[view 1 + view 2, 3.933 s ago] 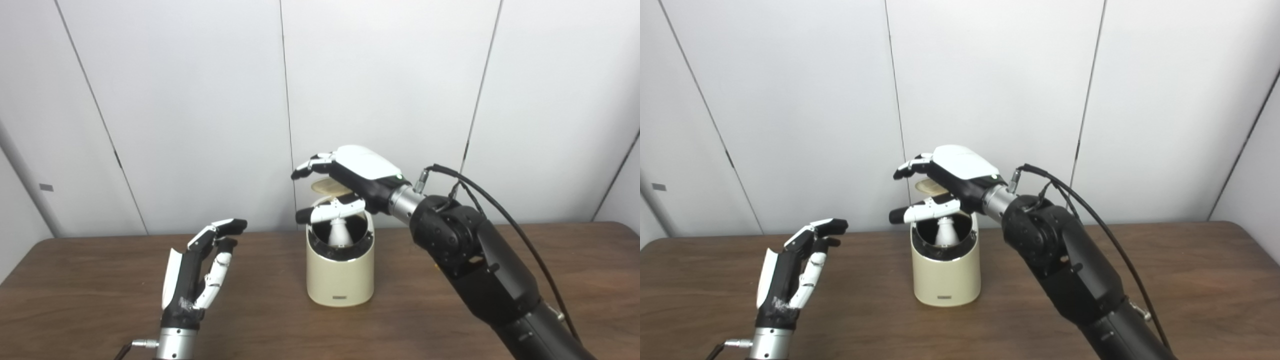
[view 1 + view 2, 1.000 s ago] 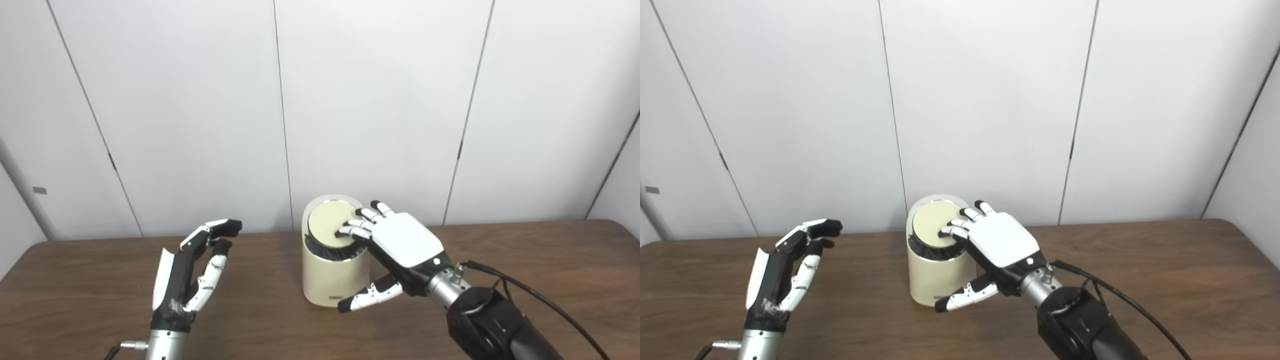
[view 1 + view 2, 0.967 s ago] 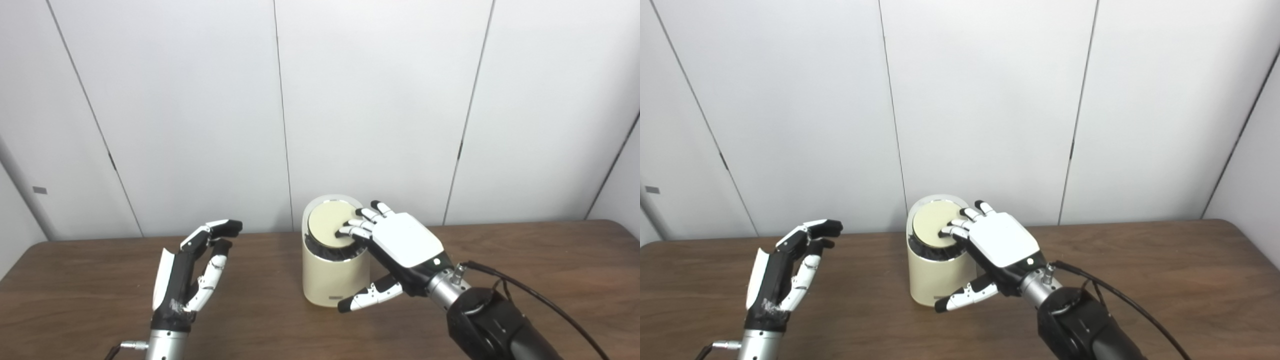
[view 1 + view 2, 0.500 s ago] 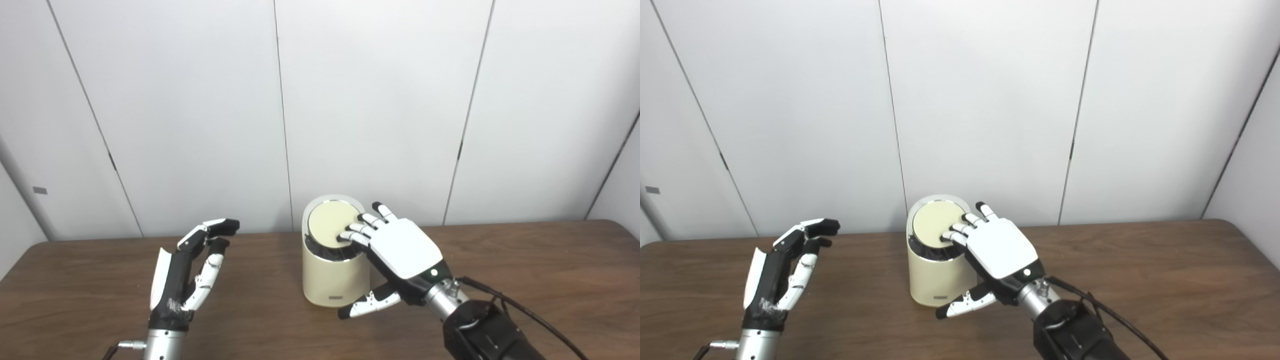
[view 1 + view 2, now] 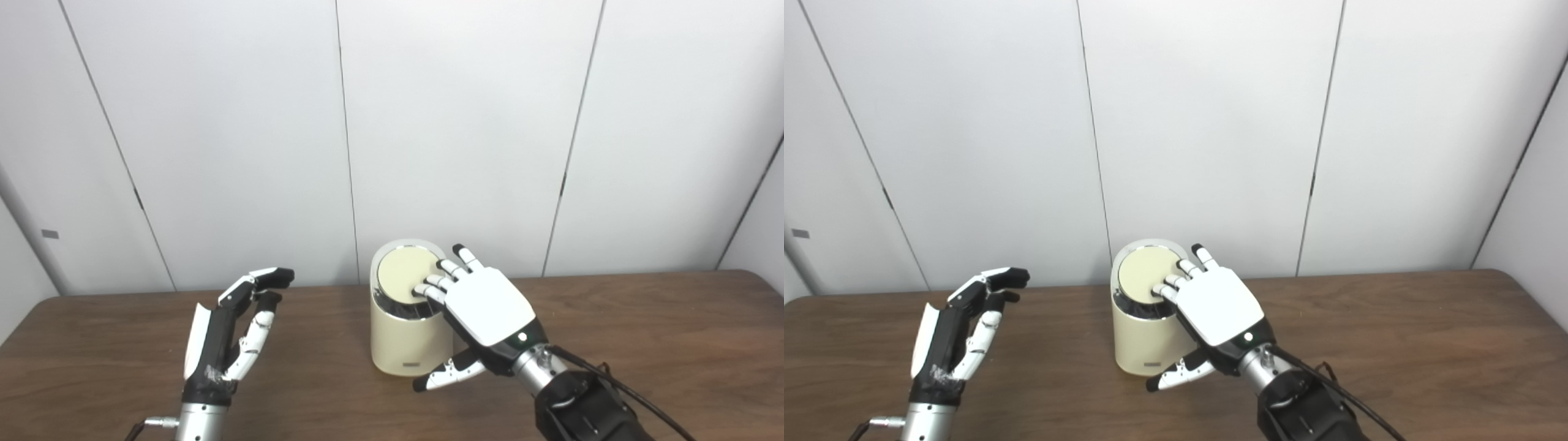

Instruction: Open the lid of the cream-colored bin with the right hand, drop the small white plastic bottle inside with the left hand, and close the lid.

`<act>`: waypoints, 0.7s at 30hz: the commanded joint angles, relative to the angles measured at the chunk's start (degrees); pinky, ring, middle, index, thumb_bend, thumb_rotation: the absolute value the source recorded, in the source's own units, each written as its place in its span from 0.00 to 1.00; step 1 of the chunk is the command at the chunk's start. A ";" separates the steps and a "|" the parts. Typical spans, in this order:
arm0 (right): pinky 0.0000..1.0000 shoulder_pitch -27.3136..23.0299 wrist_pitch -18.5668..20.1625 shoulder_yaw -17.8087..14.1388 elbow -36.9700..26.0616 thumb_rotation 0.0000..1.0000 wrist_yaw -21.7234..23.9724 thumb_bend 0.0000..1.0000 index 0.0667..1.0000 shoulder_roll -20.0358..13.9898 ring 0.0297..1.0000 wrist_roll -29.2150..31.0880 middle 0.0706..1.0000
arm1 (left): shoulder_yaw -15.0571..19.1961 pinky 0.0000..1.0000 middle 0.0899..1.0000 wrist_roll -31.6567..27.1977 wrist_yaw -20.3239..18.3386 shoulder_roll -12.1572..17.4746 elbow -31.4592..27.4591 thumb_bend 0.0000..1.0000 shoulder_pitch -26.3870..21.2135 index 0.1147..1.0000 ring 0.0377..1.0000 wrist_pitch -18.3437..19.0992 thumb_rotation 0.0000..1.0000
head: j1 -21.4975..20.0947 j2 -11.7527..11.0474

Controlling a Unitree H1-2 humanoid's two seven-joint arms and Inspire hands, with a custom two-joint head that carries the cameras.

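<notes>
Nearest you, your right arm comes in at the bottom right with its black cable (image 5: 618, 386) trailing off the wrist, and your left arm rises from the bottom left. The left hand (image 5: 229, 334) stands upright over the brown surface (image 5: 643, 331), well apart from the bin on its left side; its fingers are loosely curled together toward the thumb, touching nothing and holding nothing. Farther in, the right hand (image 5: 1213, 306) lies palm down against the right side of the cream-colored bin (image 5: 404, 343), spread wide and gripping nothing. Its fingertips (image 5: 424, 288) rest on the near right edge of the lid (image 5: 1144, 271), and its thumb (image 5: 444, 375) points left, low in front of the bin's base, just beside it; you cannot tell whether it touches the bin. The lid sits flat and closed in the dark ring at the top of the bin. The two views differ little: the right eye view shows more bare surface to the right of the bin, while the left eye view shows the left hand closer to the middle. The small white plastic bottle shows in neither view, so you cannot see where it is with the lid down. Farthest back, white wall panels (image 5: 1213, 122) stand behind the surface.
</notes>
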 commanded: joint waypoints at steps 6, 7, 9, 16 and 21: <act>1.00 0.95 -0.35 0.06 0.52 0.80 3.57 0.86 0.77 -0.37 0.91 -1.36 0.80 | 0.38 0.62 0.68 0.01 0.09 0.27 -2.48 0.36 -1.54 0.65 0.68 -1.09 0.80 | -0.08 0.08; 1.00 1.01 -0.38 -0.02 0.53 0.79 3.51 0.86 0.77 -0.36 0.91 -1.30 0.80 | 0.36 0.62 0.68 -0.07 0.03 0.29 -2.47 0.36 -1.54 0.65 0.69 -1.09 0.80 | -0.08 0.08; 1.00 1.17 -0.65 -0.03 0.68 0.78 3.13 0.86 0.76 -0.54 0.91 -1.42 0.80 | 0.42 0.62 0.68 -0.25 -0.12 0.23 -2.39 0.36 -1.52 0.65 0.69 -1.09 0.80 | -0.09 0.14; 1.00 1.74 -0.69 -0.59 1.51 0.77 1.32 0.87 0.76 -0.35 0.89 -0.76 0.80 | 0.76 0.62 0.68 -0.14 -0.30 -0.08 -2.24 0.37 -1.49 0.65 0.69 -1.08 0.80 | -0.11 0.01; 1.00 2.84 0.57 -4.47 1.83 0.77 -2.12 0.86 0.81 2.22 0.92 6.28 0.87 | 0.78 0.62 0.68 0.09 -0.19 0.02 -2.27 0.37 -1.46 0.65 0.69 -1.08 0.81 | -0.20 -0.02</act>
